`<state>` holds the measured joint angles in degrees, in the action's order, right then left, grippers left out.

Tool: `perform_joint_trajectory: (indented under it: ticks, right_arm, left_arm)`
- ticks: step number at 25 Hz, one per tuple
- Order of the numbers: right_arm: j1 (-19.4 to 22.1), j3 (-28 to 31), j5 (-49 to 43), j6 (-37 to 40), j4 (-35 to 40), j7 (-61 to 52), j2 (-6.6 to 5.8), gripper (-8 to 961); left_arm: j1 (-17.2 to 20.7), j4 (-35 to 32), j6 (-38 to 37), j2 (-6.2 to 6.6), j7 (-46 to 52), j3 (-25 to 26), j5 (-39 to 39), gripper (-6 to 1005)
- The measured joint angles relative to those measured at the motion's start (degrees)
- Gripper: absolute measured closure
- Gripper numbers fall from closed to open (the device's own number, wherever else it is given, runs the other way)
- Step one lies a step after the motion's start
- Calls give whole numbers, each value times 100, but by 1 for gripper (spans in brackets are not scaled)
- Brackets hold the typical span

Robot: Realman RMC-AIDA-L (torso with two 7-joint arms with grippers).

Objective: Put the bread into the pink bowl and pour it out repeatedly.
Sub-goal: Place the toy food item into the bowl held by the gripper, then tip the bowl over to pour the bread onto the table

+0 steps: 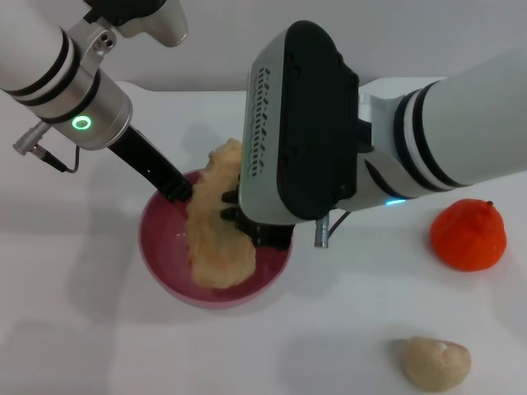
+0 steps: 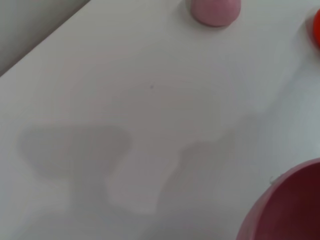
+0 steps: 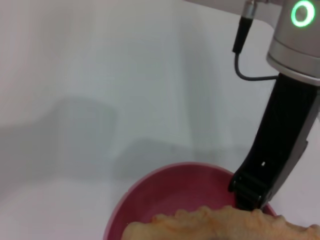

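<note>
The pink bowl (image 1: pixel 160 257) stands on the white table left of centre. My left gripper (image 1: pixel 177 191) reaches down to its far left rim and is shut on that rim. The bread (image 1: pixel 216 234) shows its plain tan underside and stands steeply tilted, its lower end inside the bowl and its upper end above the far rim. My right gripper (image 1: pixel 247 220) is shut on the bread's right side over the bowl. In the right wrist view the bread (image 3: pixel 225 225) lies across the bowl (image 3: pixel 170 195), with the left gripper (image 3: pixel 250 192) at the rim. The left wrist view catches only the bowl's edge (image 2: pixel 290 205).
An orange round fruit (image 1: pixel 468 234) sits at the right of the table. A small beige lump (image 1: pixel 435 362) lies near the front right edge. A small pink ball (image 2: pixel 214 10) rests on the table away from the bowl, seen in the left wrist view.
</note>
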<state>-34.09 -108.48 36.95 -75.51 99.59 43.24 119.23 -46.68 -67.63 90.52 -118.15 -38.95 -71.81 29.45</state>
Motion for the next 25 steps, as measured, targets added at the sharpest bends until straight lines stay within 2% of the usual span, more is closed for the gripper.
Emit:
perform_joint_trajectory:
  ticks: [3, 8, 15, 20, 25]
  right_arm:
    - [24, 44, 0, -8, 40, -77, -8, 852]
    - [126, 78, -57, 10, 101, -113, -24, 789]
    - [399, 307, -220, 233, 358, -120, -22, 576]
    - [1179, 685, -430, 1216, 994, -145, -8, 515]
    - [2266, 1048, 369, 2989, 1284, 61, -14, 499]
  left_arm:
    - [11, -3, 0, 5, -7, 0, 0, 930]
    - [34, -5, -3, 5, -10, 0, 0, 930]
    - [54, -4, -17, -2, -12, 0, -2, 930]
    - [67, 0, -111, -21, -15, -25, 31, 929]
    - [81, 10, -188, -15, -28, -92, 157, 929]
